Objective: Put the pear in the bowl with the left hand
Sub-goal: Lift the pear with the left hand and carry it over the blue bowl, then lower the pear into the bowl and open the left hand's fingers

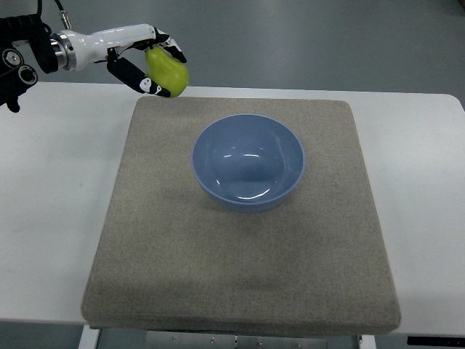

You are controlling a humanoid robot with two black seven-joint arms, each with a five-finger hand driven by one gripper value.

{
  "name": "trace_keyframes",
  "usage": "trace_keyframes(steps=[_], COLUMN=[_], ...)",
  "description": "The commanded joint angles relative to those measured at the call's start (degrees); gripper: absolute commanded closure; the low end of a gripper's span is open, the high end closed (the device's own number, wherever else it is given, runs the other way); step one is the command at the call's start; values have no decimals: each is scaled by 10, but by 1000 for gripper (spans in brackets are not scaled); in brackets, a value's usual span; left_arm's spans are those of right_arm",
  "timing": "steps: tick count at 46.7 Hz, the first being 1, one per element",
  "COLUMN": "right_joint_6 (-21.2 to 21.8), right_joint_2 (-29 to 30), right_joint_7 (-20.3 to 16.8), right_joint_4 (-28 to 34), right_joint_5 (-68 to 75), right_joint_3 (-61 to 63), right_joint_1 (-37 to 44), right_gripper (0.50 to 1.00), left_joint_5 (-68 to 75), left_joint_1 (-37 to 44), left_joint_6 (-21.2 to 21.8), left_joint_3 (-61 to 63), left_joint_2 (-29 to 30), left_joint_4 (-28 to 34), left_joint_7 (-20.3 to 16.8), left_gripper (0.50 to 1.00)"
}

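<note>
Pear (170,71) – green-yellow, gripped in the left hand (149,62) at the top left of the top view, above the far left corner of the mat (240,276). Narrow stem end points up and left into the hand, the rounder end hangs down and to the right. Black-tipped fingers (136,75) are curled round it: one runs under the pear's left side, others wrap over the top near the stem. The lower right flank of the fruit is uncovered and clearly visible.

Left arm enters from the left edge, white forearm shell with a metal wrist ring and black joint hardware behind it, cable looping up out of frame.

Bowl (248,161) – blue, glossy, upright, sits on the mat a bit beyond its centre. Nothing inside it but ceiling-light reflections. Pear is well apart from the bowl, up and to the left of its rim, not over the opening.

Mat is a grey-beige felt-like square, lying flat on a white table (51,218); its near edge reaches the table's front edge. Grey floor shows beyond the table's far edge.

The pear's bottom doesn't touch the mat corner but hangs well clear of it
</note>
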Motion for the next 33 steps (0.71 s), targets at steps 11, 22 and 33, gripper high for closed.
trace_keyframes(steps=[11,22,33], right_joint_6=[0,0,0], right_joint_2=[0,0,0], right_joint_7=[0,0,0], right_joint_4=[0,0,0], right_joint_5=[0,0,0], right_joint_3=[0,0,0], right_joint_1=[0,0,0], right_gripper=[574,574,574], left_joint_5=[44,94,98], left_joint_1=[-1,5,5], left_joint_6=[-1,-1,3], left_joint_3=[9,15,68], left_joint_2=[1,-59,-90], left_joint_4=[-123,-123,-114], left_joint_7=[2,2,3], left_gripper=[1000,1000,1000])
